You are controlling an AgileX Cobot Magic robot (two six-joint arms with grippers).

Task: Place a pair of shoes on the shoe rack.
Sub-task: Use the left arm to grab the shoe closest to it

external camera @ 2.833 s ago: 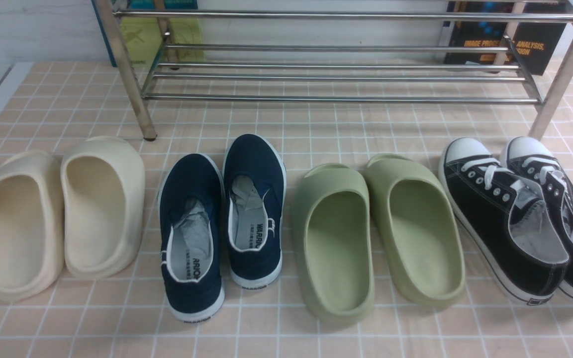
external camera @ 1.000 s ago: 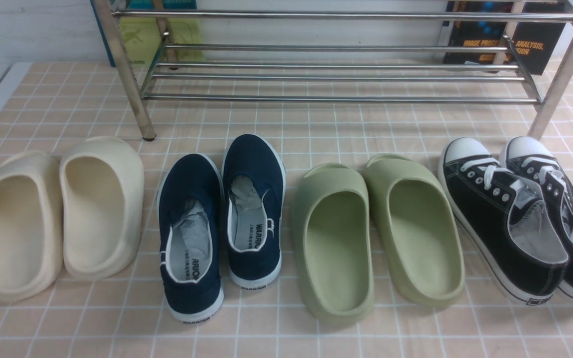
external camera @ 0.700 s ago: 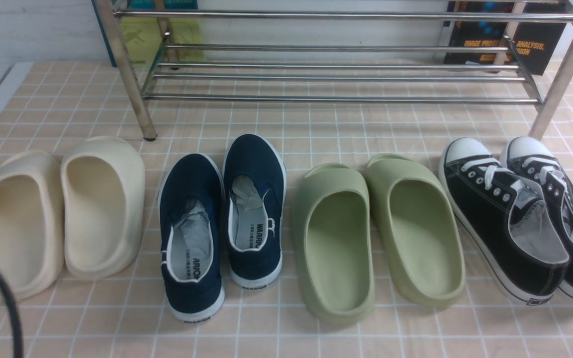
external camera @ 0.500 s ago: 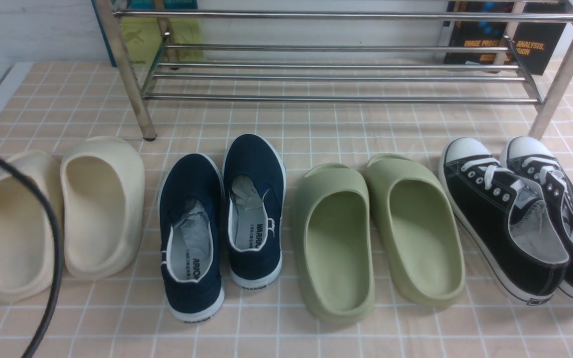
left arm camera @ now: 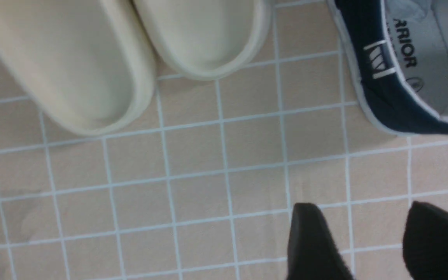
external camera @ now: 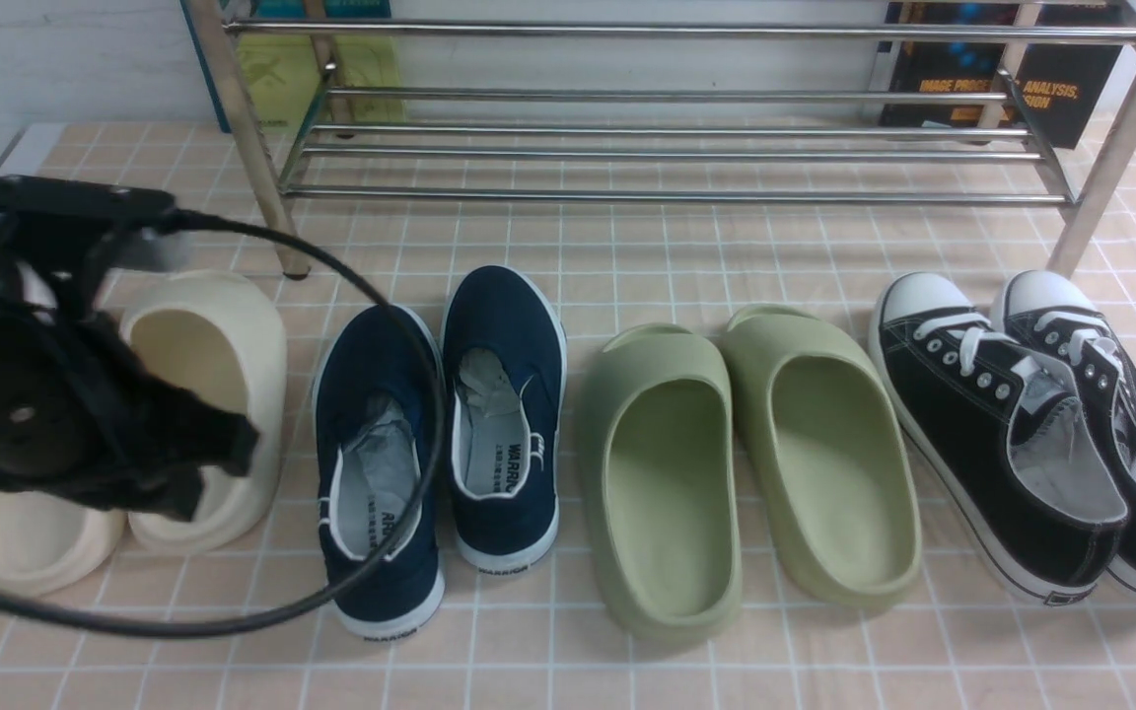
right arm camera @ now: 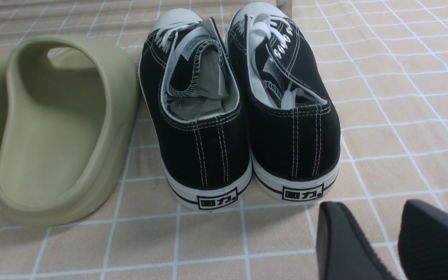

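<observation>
The pair of navy blue canvas slip-on sneakers with white soles (external camera: pixel 504 316) lies on the tiled floor in front of the silver tubular shoe rack (external camera: pixel 667 195), toes towards it, just off its left front leg. Neither shoe is gripped. The left gripper (left arm camera: pixel 364 217) hangs with jaws parted and empty, farther from the rack than the navy heels and beside the cream foam slippers (external camera: pixel 203 335). The right gripper (right arm camera: pixel 370 217) is likewise spread and empty. The left should probably shift to the nearer navy heel, put one finger inside the collar and pinch firmly, since canvas yields. The left arm's black cable (external camera: pixel 420 325) hanging in front of that shoe might snag.
</observation>
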